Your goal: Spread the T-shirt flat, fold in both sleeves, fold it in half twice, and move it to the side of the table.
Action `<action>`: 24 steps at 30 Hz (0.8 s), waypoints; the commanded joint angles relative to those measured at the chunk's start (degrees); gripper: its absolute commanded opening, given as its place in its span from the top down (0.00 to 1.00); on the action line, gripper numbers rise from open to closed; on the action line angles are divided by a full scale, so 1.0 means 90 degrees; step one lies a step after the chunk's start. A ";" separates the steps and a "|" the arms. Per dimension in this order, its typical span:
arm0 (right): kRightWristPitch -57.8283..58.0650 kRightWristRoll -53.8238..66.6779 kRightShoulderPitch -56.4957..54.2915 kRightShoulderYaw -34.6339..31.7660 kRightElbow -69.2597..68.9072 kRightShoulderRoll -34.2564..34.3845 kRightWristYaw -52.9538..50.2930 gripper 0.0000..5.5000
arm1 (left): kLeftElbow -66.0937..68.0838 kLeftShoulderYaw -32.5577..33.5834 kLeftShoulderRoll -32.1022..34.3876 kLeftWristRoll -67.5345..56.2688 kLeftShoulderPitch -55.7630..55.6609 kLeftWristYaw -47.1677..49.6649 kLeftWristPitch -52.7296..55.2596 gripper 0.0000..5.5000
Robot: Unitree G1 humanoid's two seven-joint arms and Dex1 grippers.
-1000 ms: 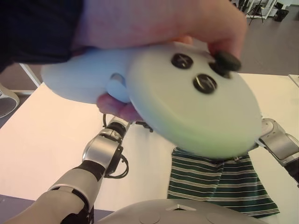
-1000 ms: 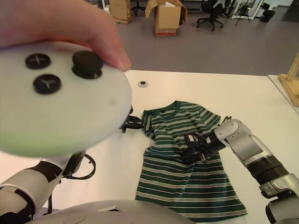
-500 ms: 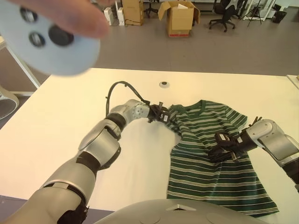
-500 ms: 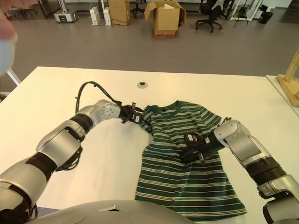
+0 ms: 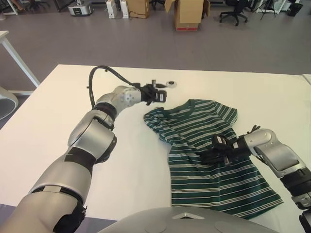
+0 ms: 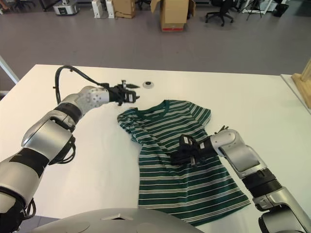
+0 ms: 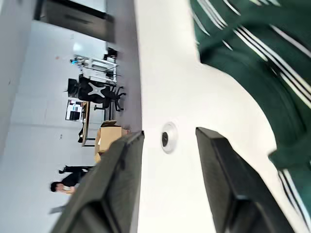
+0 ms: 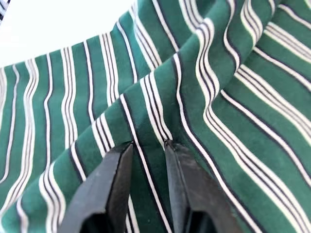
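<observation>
A green T-shirt with white stripes lies rumpled on the white table, right of centre, collar toward the far side. My left gripper hovers open just beyond the shirt's left shoulder, apart from the cloth. In the left wrist view its fingers stand wide apart with bare table between them and the shirt off to one side. My right gripper rests on the shirt's middle. In the right wrist view the right gripper is part open over a raised ridge of the striped fabric.
A small round grommet sits in the table just past my left gripper. A wooden stand pokes in at the table's right edge. Cardboard boxes and chairs stand on the floor beyond. Bare table stretches to the left.
A person's hand with a round controller has left the view. My left gripper has let go of the shirt's left shoulder and drawn back toward the grommet. The right gripper stays part open.
</observation>
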 commanded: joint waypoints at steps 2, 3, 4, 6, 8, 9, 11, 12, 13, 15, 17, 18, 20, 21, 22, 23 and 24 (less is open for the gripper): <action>0.0191 0.0052 0.0311 -0.0090 -0.0031 0.0096 -0.0368 0.78 | -0.0290 0.0884 0.0548 -0.1187 0.0863 -0.3474 0.0137 0.65; 0.0203 0.0073 0.0337 -0.0105 -0.0055 0.0088 -0.0396 0.78 | -0.0355 0.0832 0.0595 -0.1225 0.1113 -0.4151 0.0153 0.65; 0.0216 0.0089 0.0351 -0.0114 -0.0070 0.0089 -0.0414 0.78 | -0.0405 0.0755 0.0629 -0.1183 0.1324 -0.4612 0.0149 0.65; 0.0226 0.0102 0.0346 -0.0108 -0.0070 0.0091 -0.0433 0.78 | -0.0502 0.0689 0.0622 -0.1090 0.1568 -0.4955 0.0186 0.65; 0.0233 0.0111 0.0311 -0.0088 -0.0053 0.0087 -0.0434 0.78 | -0.0586 0.0643 0.0525 -0.1001 0.1808 -0.5012 0.0195 0.65; 0.0228 0.0111 0.0307 -0.0085 -0.0037 0.0088 -0.0433 0.78 | -0.0600 0.0636 0.0425 -0.0946 0.1896 -0.4807 0.0172 0.65; 0.0218 0.0098 0.0296 -0.0062 -0.0025 0.0095 -0.0424 0.78 | -0.0609 0.0666 0.0292 -0.0910 0.1979 -0.4482 0.0179 0.65; 0.0213 0.0096 0.0323 -0.0058 -0.0035 0.0082 -0.0420 0.78 | -0.0625 0.0708 0.0247 -0.0945 0.2003 -0.4435 0.0176 0.65; 0.0209 0.0091 0.0345 -0.0055 -0.0038 0.0071 -0.0418 0.78 | -0.0642 0.0741 0.0230 -0.0970 0.2015 -0.4427 0.0172 0.65; 0.0193 0.0078 0.0386 -0.0045 -0.0024 0.0053 -0.0413 0.78 | -0.0659 0.0841 0.0181 -0.1046 0.2005 -0.4385 0.0203 0.65; 0.0177 0.0064 0.0396 -0.0031 0.0001 0.0044 -0.0404 0.78 | -0.0665 0.0945 0.0124 -0.1108 0.1955 -0.4360 0.0266 0.65; 0.0162 0.0046 0.0382 -0.0023 0.0037 0.0045 -0.0402 0.78 | -0.0669 0.1005 0.0086 -0.1139 0.1904 -0.4337 0.0305 0.65; 0.0135 0.0019 0.0356 -0.0010 0.0097 0.0049 -0.0403 0.78 | -0.0657 0.1109 0.0011 -0.1164 0.1819 -0.4243 0.0407 0.65; 0.0124 0.0011 0.0351 -0.0005 0.0115 0.0051 -0.0404 0.78 | -0.0645 0.1149 -0.0022 -0.1175 0.1787 -0.4183 0.0464 0.65; 0.0108 -0.0004 0.0349 0.0014 0.0130 0.0058 -0.0404 0.78 | -0.0623 0.1169 -0.0061 -0.1166 0.1767 -0.4110 0.0528 0.65; 0.0094 -0.0017 0.0349 0.0031 0.0146 0.0063 -0.0403 0.78 | -0.0608 0.1187 -0.0099 -0.1162 0.1758 -0.4091 0.0582 0.65; 0.0076 -0.0034 0.0343 0.0048 0.0169 0.0063 -0.0401 0.78 | -0.0604 0.1196 -0.0134 -0.1175 0.1761 -0.4183 0.0634 0.65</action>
